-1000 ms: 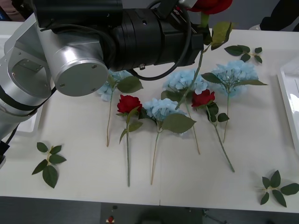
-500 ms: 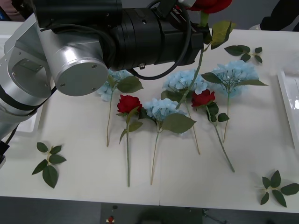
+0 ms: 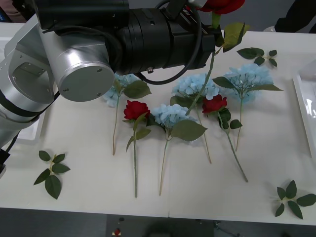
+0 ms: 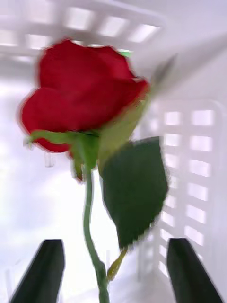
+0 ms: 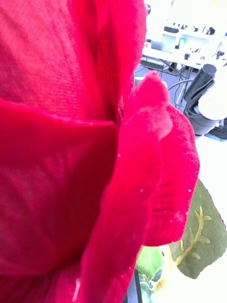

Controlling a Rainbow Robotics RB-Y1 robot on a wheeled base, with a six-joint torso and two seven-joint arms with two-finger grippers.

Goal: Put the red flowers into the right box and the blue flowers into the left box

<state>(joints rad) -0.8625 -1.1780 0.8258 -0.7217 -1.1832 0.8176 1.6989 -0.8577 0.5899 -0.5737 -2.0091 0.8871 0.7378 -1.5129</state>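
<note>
Left arm (image 3: 123,34): it reached across the far side of the counter (image 3: 89,168), from left toward the middle.
Left end effector (image 3: 200,6): at the far edge, by a raised rose; if it was spread or pressed together, I cannot tell.
Raised rose (image 3: 222,5): its bloom was up at the far edge, and its stem slanted down and to the left over the blue flowers. In the left wrist view a red bloom (image 5: 71,142) was very close to the camera.
Right end effector (image 4: 116,241): spread, with the two black fingers (image 4: 45,270) apart. A rose stem stood between them, and I could not see it touching either one.
Rose at right end effector (image 4: 80,94): upright, one big leaf, a white slotted wall (image 4: 198,161) behind it.
Roses on counter: two, one left of the middle (image 3: 136,108) and one right of it (image 3: 215,103).
Blue flowers: four lay in a row, at the left (image 3: 116,91), the middle (image 3: 170,114), behind it (image 3: 195,85) and the right (image 3: 249,76).
Right box (image 3: 305,106): at the right edge of the counter.
Left box (image 3: 27,133): at the left edge, partly under the arm.
Leaf sprigs: near left (image 3: 52,173), near right (image 3: 294,197), far right (image 3: 259,53).
</note>
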